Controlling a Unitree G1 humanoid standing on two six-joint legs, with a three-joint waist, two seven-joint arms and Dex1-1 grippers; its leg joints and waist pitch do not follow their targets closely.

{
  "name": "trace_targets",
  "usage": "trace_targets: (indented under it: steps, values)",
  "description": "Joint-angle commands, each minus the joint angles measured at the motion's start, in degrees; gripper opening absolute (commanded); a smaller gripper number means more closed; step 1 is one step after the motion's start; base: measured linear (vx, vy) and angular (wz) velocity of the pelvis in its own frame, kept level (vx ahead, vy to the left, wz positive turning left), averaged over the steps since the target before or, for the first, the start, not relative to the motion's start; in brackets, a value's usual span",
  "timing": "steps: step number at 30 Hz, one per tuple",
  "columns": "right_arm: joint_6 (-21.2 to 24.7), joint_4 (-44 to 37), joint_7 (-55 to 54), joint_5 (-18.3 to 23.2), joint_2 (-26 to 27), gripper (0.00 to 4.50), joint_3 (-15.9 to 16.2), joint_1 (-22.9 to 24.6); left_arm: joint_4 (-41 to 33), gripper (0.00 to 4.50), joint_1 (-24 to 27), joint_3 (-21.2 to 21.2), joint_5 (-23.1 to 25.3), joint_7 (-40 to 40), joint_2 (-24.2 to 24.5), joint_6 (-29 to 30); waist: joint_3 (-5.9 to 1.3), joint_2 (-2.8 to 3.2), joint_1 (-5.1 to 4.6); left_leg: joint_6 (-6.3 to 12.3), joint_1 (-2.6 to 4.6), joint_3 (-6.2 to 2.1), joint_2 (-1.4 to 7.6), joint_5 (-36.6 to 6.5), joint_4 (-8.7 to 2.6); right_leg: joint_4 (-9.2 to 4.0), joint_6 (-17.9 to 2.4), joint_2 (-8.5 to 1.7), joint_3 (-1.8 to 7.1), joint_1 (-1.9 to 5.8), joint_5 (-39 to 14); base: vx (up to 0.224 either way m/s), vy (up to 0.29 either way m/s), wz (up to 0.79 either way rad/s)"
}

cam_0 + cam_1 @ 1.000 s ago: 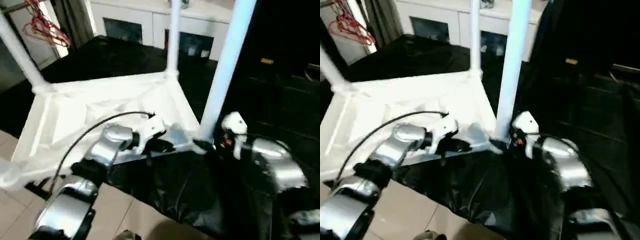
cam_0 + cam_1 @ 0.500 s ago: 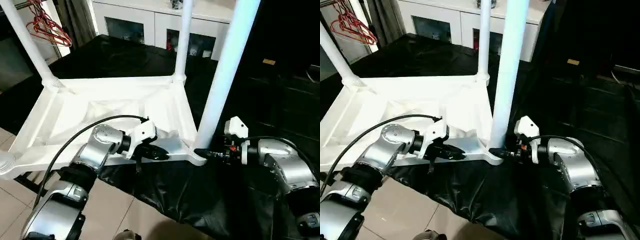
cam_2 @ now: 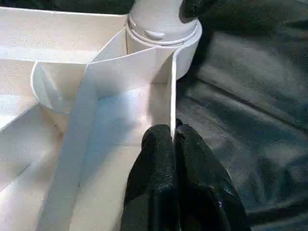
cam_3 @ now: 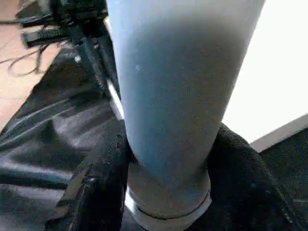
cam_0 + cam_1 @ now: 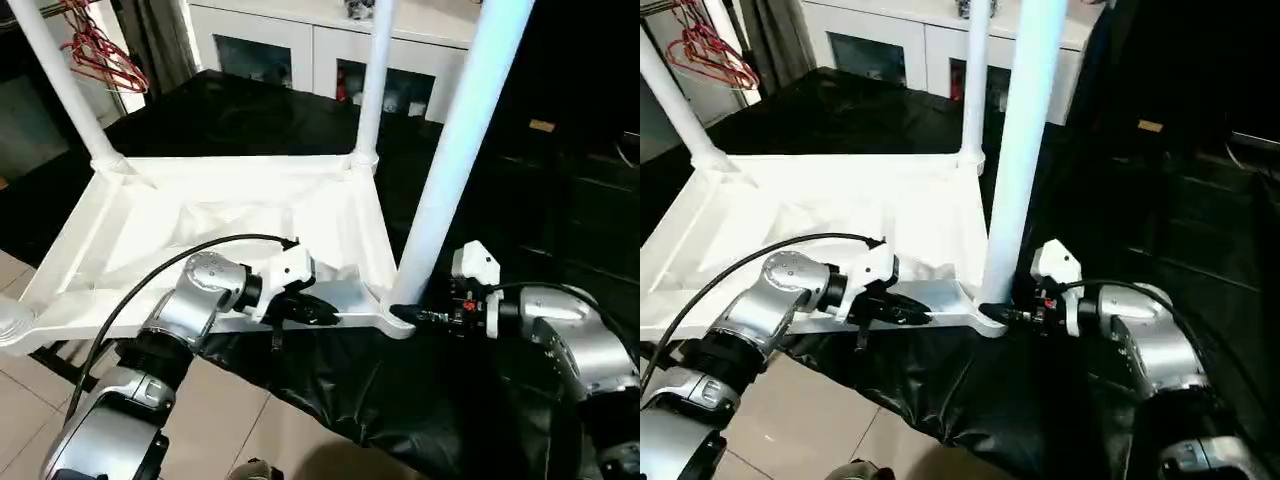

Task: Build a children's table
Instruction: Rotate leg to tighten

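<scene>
White plastic table top lies upside down on the black sheet, left tool pinching its near rim, right tool hugging the near-right white leg, which I think needs pushing down next.

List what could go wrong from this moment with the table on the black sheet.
1. The left gripper pinches only the thin rim of the table top; it may slip off.
2. The right gripper clasps the near leg low at its corner socket; a sideways push could tilt the tall leg.
3. The black sheet looks slick, so the top might slide.
</scene>
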Motion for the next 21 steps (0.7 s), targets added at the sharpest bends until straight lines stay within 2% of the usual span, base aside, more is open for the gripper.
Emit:
trace_targets:
  steps: [1, 3, 5, 6, 7, 9, 10, 12, 14, 15, 17, 18, 19, 21]
  values:
    - [1.91, 1.38, -4.72, -0.29, 4.14, 1.96, 2.42, 1.01, 1.02, 0.00, -3.10, 2.31, -0.91, 7.42, -3.64, -0.03, -4.01, -0.86, -0.17, 2.70, 1.46, -1.76, 3.79, -13.61, -4.18, -4.12, -12.80, -4.26, 2.56, 2.11, -15.33, 0.000, 0.000, 0.00]
    - [2.41, 2.44, -8.99, -1.34, 5.82, 1.96, 1.90, 0.77, 1.92, 0.00, -3.85, 2.51, -0.47, 9.48, -4.62, 0.21, -3.86, -0.88, -0.50, 1.05, 1.69, -1.88, 3.57, -15.89, -4.30, -4.67, -11.63, -4.45, 2.60, 1.97, -19.69, 0.000, 0.000, 0.00]
    - [2.78, 3.05, -11.67, -2.02, 6.81, 1.96, 1.59, 0.60, 2.37, 0.00, -4.27, 2.62, -0.24, 10.67, -5.22, 0.42, -3.75, -0.94, -0.76, 0.67, 1.62, -2.03, 3.55, -16.65, -4.48, -4.97, -10.47, -4.44, 2.58, 2.02, -21.80, 0.000, 0.000, 0.00]
    - [3.39, 4.77, -18.68, -3.29, 10.27, 1.96, 0.68, 0.11, 4.35, 0.00, -5.89, 2.69, 0.50, 14.49, -7.33, 0.74, -3.75, -0.89, -0.96, 0.43, 1.76, -2.10, 3.63, -17.16, -4.55, -5.00, -10.30, -4.42, 2.61, 1.89, -21.87, 0.000, 0.000, 0.00]
    - [3.66, 5.91, -23.91, -4.22, 12.99, 1.96, 0.06, -0.33, 6.04, 0.00, -7.29, 2.74, 1.14, 17.71, -9.03, 1.07, -3.67, -0.54, -1.27, -0.32, 1.92, -2.08, 3.47, -18.05, -4.61, -5.09, -10.32, -4.27, 2.66, 1.44, -22.28, 0.000, 0.000, 0.00]
    - [4.04, 7.15, -30.66, -5.68, 16.42, 1.96, -0.77, -1.04, 8.50, 0.00, -9.23, 2.64, 2.30, 22.45, -11.04, 1.14, -3.74, -0.63, -1.62, -1.59, 1.88, -2.43, 3.38, -19.46, -4.86, -5.17, -9.62, -4.39, 2.44, 1.78, -23.75, 0.000, 0.000, 0.00]
    - [4.04, 7.15, -30.66, -5.68, 16.42, 1.96, -0.77, -1.04, 8.50, 0.00, -9.23, 2.64, 2.30, 22.45, -11.04, 1.14, -3.69, -0.68, -1.70, -1.75, 1.86, -2.39, 3.38, -19.70, -4.88, -5.31, -9.41, -4.37, 2.49, 1.68, -23.74, 0.000, 0.000, 0.00]
    - [4.62, 8.32, -36.18, -7.06, 18.87, 1.96, -1.29, -1.88, 10.65, 0.00, -10.77, 2.46, 3.22, 26.01, -12.55, 1.05, -3.82, -0.71, -1.65, -1.49, 2.14, -2.33, 3.37, -20.00, -4.82, -5.46, -9.28, -4.46, 2.58, 1.68, -22.78, 0.000, 0.000, 0.00]
    - [2.09, 10.69, -39.95, -10.38, 20.20, 1.96, 0.62, -3.60, 13.75, 0.00, -12.84, 2.47, 4.26, 30.12, -14.76, 0.39, -3.79, -0.65, -1.83, -1.69, 2.14, -2.29, 3.18, -20.48, -4.83, -5.47, -9.23, -4.27, 2.53, 1.53, -22.47, 0.000, 0.000, 0.00]
    - [1.23, 11.15, -40.70, -11.29, 20.47, 1.96, 1.01, -3.95, 14.60, 0.00, -13.35, 2.60, 4.45, 31.01, -15.27, 0.04, -3.82, -0.38, -1.77, -1.80, 2.21, -2.26, 3.14, -20.54, -4.80, -5.54, -9.16, -4.31, 2.54, 1.52, -22.37, 0.000, 0.000, 0.00]
    - [0.73, 11.78, -42.30, -10.68, 21.61, 1.96, -0.73, -4.73, 16.58, 0.00, -14.40, 2.53, 5.01, 32.00, -16.10, -1.29, -3.73, -0.50, -1.60, -1.48, 2.38, -2.19, 3.21, -20.82, -4.81, -5.73, -9.14, -4.31, 2.67, 1.44, -21.61, 0.000, 0.000, 0.00]
    - [0.84, 11.81, -42.44, -9.93, 21.83, 1.96, -1.59, -4.94, 16.97, 0.00, -14.57, 2.34, 5.26, 32.09, -16.18, -1.76, -3.79, -0.43, -1.55, -1.10, 2.14, -2.24, 3.22, -20.47, -4.87, -5.58, -9.37, -4.32, 2.70, 1.67, -20.54, 0.000, 0.000, 0.00]
    - [0.86, 11.81, -42.46, -9.77, 21.87, 2.51, -1.76, -4.98, 17.05, 0.00, -14.61, 2.29, 5.31, 32.11, -16.19, -1.86, -3.85, -0.47, -1.53, -0.90, 2.01, -2.28, 3.25, -20.14, -4.91, -5.47, -9.47, -4.34, 2.68, 1.84, -19.85, 0.000, 0.000, 0.00]
    - [1.97, 11.15, -41.72, -8.39, 21.70, 2.65, -2.79, -4.89, 17.42, 0.00, -14.66, 2.21, 5.42, 31.96, -16.15, -2.38, -3.98, -0.44, -1.40, -0.39, 1.88, -2.24, 3.38, -18.96, -4.91, -5.03, -10.16, -4.25, 2.67, 1.99, -16.77, 0.000, 0.000, 0.00]
